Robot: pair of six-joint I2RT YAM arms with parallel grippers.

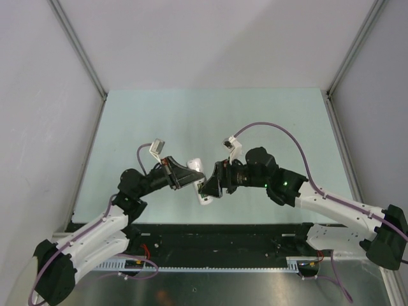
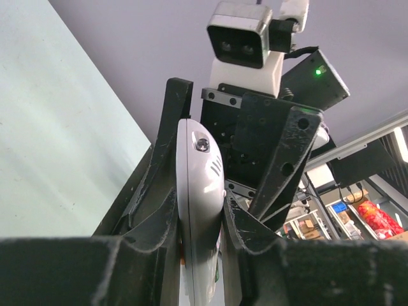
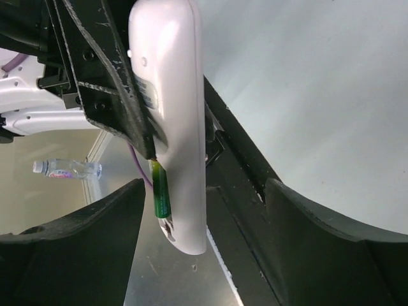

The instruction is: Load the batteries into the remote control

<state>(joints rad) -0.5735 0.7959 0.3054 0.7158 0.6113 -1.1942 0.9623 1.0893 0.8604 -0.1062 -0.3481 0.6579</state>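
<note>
My left gripper (image 1: 189, 176) is shut on the white remote control (image 1: 196, 166) and holds it edge-on above the table's near middle. In the left wrist view the remote (image 2: 199, 178) sits clamped between my pads. In the right wrist view the remote (image 3: 171, 108) hangs upright, and the green battery (image 3: 160, 193) lies along its back near the lower end. My right gripper (image 1: 211, 185) is open, its fingers standing wide on either side of the remote's lower end (image 3: 205, 191) without touching it. The purple battery cannot be made out.
The pale green table (image 1: 210, 121) lies under both arms, with grey walls on three sides. A black strip and a metal ledge (image 1: 223, 280) run along the near edge. A plastic bottle (image 3: 67, 169) lies off the table, beyond the near edge.
</note>
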